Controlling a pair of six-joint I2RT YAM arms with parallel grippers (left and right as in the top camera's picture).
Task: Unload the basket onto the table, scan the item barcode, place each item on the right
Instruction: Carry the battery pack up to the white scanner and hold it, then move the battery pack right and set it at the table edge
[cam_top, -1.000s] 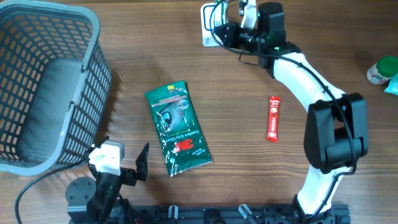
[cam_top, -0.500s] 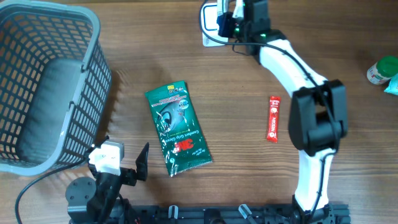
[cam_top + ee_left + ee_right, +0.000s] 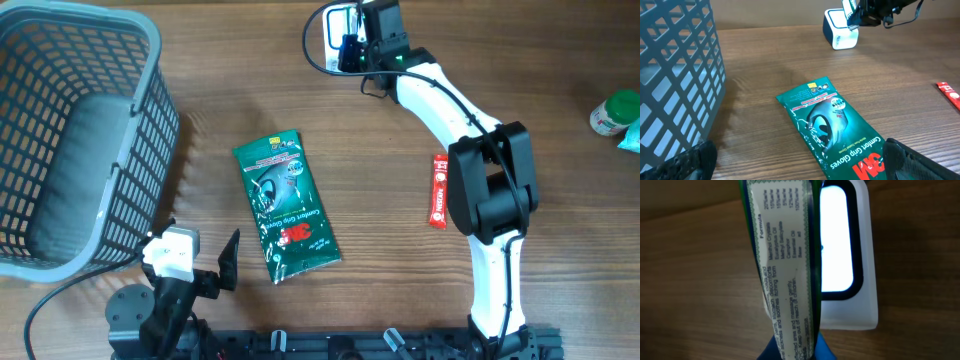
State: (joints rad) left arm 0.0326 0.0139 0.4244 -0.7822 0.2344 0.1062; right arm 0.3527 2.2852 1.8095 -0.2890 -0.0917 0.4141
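Observation:
My right gripper (image 3: 352, 47) is shut on the item (image 3: 783, 275), a narrow pack with a white printed label and green edging, pinched between blue pads (image 3: 822, 350). It holds the item upright just in front of the white barcode scanner (image 3: 850, 307), whose lit window (image 3: 839, 240) shows right behind the pack. From overhead the scanner (image 3: 333, 26) sits at the table's far edge, partly covered by the gripper. No barcode is visible on the label. My left gripper (image 3: 800, 169) is open and raised at the near edge, holding nothing.
A green glove packet (image 3: 285, 205) lies mid-table, its near end to the right of my left fingers (image 3: 912, 160). A red stick pack (image 3: 439, 190) lies to its right. A grey basket (image 3: 150, 45) stands at the left, and a green-capped bottle (image 3: 612, 110) at the right edge.
My right arm has swung left with the item, lowering it at the scanner. The left arm has stayed still.

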